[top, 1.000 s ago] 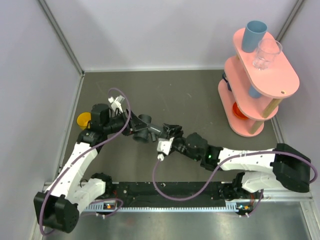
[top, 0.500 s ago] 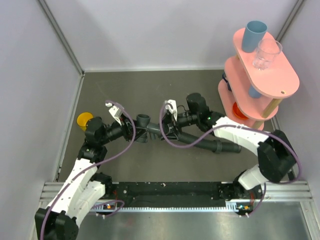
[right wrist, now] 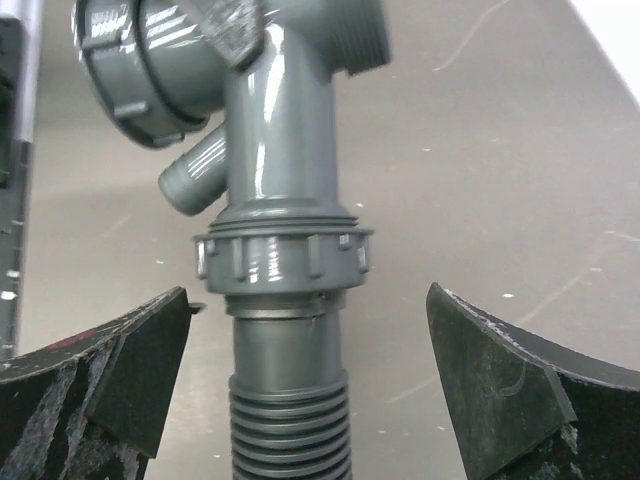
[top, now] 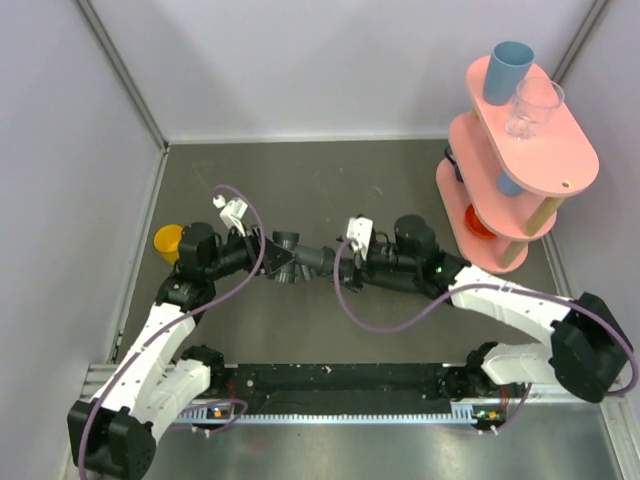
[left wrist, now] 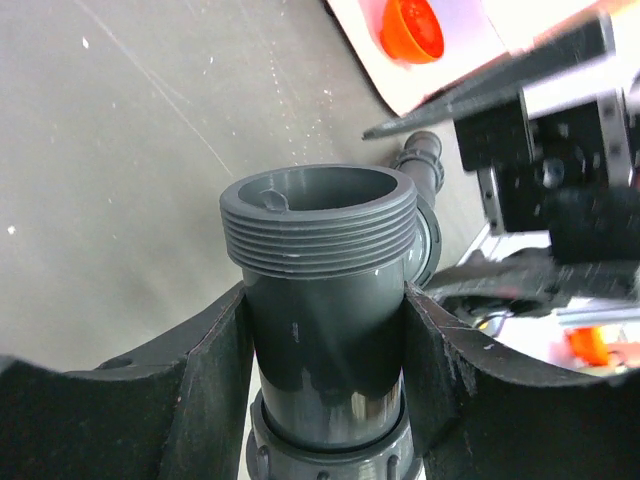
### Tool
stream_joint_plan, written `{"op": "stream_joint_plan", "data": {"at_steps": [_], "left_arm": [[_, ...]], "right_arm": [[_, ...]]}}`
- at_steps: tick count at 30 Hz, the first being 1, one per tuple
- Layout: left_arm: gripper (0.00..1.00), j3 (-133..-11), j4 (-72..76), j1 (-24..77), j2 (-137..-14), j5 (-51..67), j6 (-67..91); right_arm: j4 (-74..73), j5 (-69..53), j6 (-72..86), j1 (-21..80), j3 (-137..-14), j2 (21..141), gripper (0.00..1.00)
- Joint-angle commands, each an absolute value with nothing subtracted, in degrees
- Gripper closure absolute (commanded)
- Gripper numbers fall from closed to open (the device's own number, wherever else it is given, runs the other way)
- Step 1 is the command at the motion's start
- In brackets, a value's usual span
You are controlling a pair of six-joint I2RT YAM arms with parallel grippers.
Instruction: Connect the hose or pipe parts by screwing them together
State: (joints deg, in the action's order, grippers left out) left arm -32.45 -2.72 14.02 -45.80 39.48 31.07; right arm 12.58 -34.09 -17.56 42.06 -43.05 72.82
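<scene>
Branch fitting, one dark grey piece, sits mid-table, clamped between the left gripper's two fingers. One black ribbed hose meets it at a collar nut. The right gripper stands spread wide on either side of the hose, not touching it.

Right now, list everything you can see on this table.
fitting: one, dark grey, table middle
hose: one, dark ribbed, running off the fitting
rack: one, pink, three tiers, far right
blue cups: two, rack top and middle tier
glass: one, clear, rack top
bowl: one, orange, rack bottom tier
yellow cup: one, left side
cables: two, purple, along arms
left gripper: black, shut on fitting
right gripper: black, open astride hose
</scene>
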Motion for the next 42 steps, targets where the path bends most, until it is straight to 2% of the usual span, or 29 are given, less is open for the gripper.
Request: {"op": "stream_joint_plan", "data": {"at_steps": [1,9,14,18,21,22,25,28,31,35,37,38,42], "left_arm": [[1.00,-40.07,-9.65,14.15,-47.63,36.13,40.68],[1.00,-45.53,-18.46,14.06,-50.18,36.20,49.38],[1.00,-44.83,-18.02,13.98,-50.62,37.79,51.94],[1.00,-44.47,-18.98,13.89,-50.71,37.79,52.47],[1.00,-43.95,-18.46,13.62,-50.45,38.49,52.65],[1.00,-43.86,-18.54,13.54,-50.45,38.58,52.39],[1.00,-43.33,-17.85,13.45,-50.71,39.81,50.11],[1.00,-42.81,-16.44,13.45,-50.71,44.18,41.52],[1.00,-36.85,-10.66,13.97,-46.16,45.52,31.57],[1.00,-26.82,4.52,13.97,-37.98,44.49,29.71],[1.00,-24.44,5.36,13.98,-35.86,43.95,27.35],[1.00,-24.26,5.27,13.97,-35.77,45.60,23.33],[1.00,-23.65,3.78,14.06,-35.07,44.40,14.07]], "right_arm": [[18.63,-12.60,-28.27,50.42,-38.51,67.77,0.01],[30.74,4.55,-40.24,60.37,-32.52,66.71,0.02],[41.11,17.10,-48.24,65.47,-32.52,74.85,0.01],[45.17,21.27,-53.08,68.29,-33.75,79.54,0.03],[45.70,19.96,-52.65,68.82,-33.75,79.98,0.21],[45.79,19.43,-52.30,68.73,-33.58,79.72,0.38],[45.09,16.71,-49.84,68.73,-33.75,78.05,0.64],[37.65,11.88,-44.67,67.16,-37.77,76.38,0.77],[22.97,0.21,-35.70,61.82,-44.44,74.89,0.83],[17.24,-24.79,-25.26,52.42,-49.12,74.62,0.85],[13.46,-37.70,-21.11,48.54,-53.58,77.32,0.85],[12.32,-41.53,-17.70,44.86,-55.09,78.65,0.85],[9.83,-46.84,-13.45,41.84,-58.98,83.49,0.84]]}}
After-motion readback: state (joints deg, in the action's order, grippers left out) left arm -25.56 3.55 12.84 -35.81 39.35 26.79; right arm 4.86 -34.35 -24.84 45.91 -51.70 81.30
